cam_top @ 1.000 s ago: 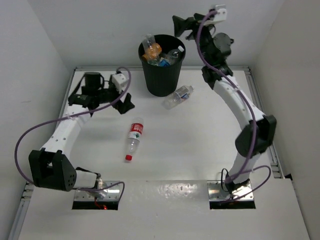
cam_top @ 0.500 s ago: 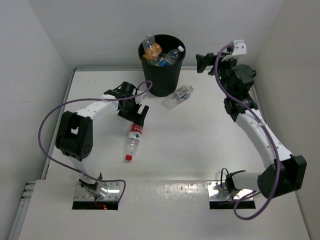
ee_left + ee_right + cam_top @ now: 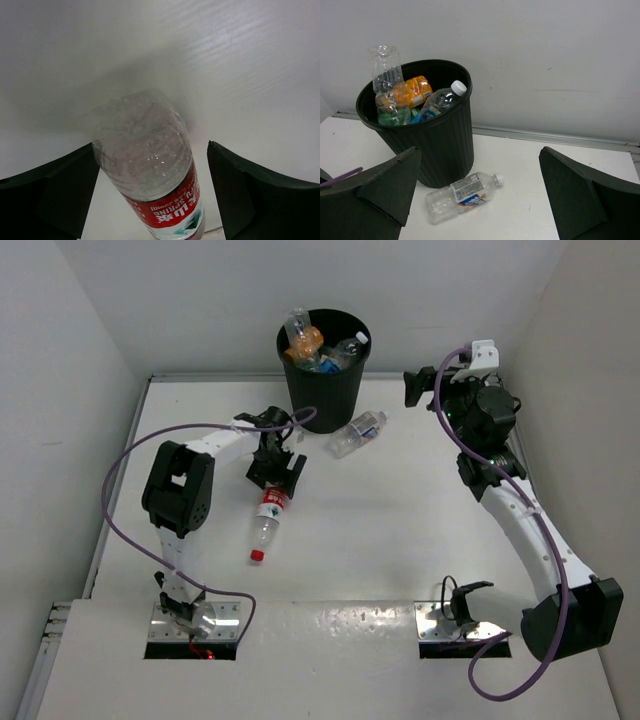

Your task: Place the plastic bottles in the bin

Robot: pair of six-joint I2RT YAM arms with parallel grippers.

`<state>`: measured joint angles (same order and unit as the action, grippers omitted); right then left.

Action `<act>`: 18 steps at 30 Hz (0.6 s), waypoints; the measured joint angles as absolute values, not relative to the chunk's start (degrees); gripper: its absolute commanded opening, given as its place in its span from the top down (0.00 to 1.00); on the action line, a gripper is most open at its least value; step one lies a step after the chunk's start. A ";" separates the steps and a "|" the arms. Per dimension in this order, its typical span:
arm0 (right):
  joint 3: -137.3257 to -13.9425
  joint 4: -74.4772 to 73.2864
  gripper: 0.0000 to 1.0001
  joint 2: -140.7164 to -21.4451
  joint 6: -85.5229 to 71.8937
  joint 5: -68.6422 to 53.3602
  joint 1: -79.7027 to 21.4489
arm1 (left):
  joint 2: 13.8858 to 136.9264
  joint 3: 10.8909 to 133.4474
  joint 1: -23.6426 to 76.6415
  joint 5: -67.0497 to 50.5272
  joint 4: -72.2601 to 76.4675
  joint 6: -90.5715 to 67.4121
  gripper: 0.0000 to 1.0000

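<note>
A clear bottle with a red label (image 3: 267, 517) lies on the table with its red cap toward the arms. My left gripper (image 3: 277, 475) is open and straddles the bottle's base end (image 3: 142, 150). One finger (image 3: 50, 195) sits right beside the bottle, and a gap shows at the other finger. A second clear bottle with a blue-and-white label (image 3: 356, 433) (image 3: 462, 195) lies at the foot of the black bin (image 3: 323, 390) (image 3: 440, 145). Several bottles fill the bin, among them an orange one (image 3: 412, 90). My right gripper (image 3: 418, 387) (image 3: 479, 150) hangs open and empty to the right of the bin.
White walls close the table at the back and on both sides, and a metal rail (image 3: 555, 137) runs along the back edge. The left arm's purple cable (image 3: 130, 460) loops over the left side of the table.
The left arm has swung right and down, and its jaws now stand around the red-labelled bottle's base, slightly narrower. The right arm has pulled away from above the bin toward the right.
</note>
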<state>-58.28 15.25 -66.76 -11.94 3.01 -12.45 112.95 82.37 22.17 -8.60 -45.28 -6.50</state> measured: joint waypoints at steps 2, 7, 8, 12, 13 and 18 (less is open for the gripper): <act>-58.11 15.00 0.01 -66.67 -11.90 3.01 -12.45 | 113.25 82.41 22.92 -8.47 -46.41 -6.50 0.14; -57.74 14.48 0.01 -66.67 -11.77 2.98 -12.27 | 113.65 82.41 23.59 -8.54 -47.90 -6.66 0.36; -57.69 14.46 0.01 -66.67 -11.77 2.98 -12.23 | 113.65 82.43 23.59 -8.56 -47.99 -6.61 0.43; -57.49 14.44 0.04 -66.67 -11.73 2.92 -12.14 | 114.39 84.90 23.35 -10.52 -48.95 -5.74 0.77; -57.43 14.41 0.04 -66.67 -11.73 2.83 -12.14 | 114.48 85.71 23.14 -11.81 -48.99 -5.17 0.80; -56.77 14.06 0.04 -66.65 -11.64 2.35 -12.12 | 110.67 93.25 21.54 -21.15 -46.76 -3.20 0.87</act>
<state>-56.77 14.06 -66.65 -11.64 2.35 -12.12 110.67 93.25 21.54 -21.15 -46.76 -3.20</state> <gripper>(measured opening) 0.963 0.585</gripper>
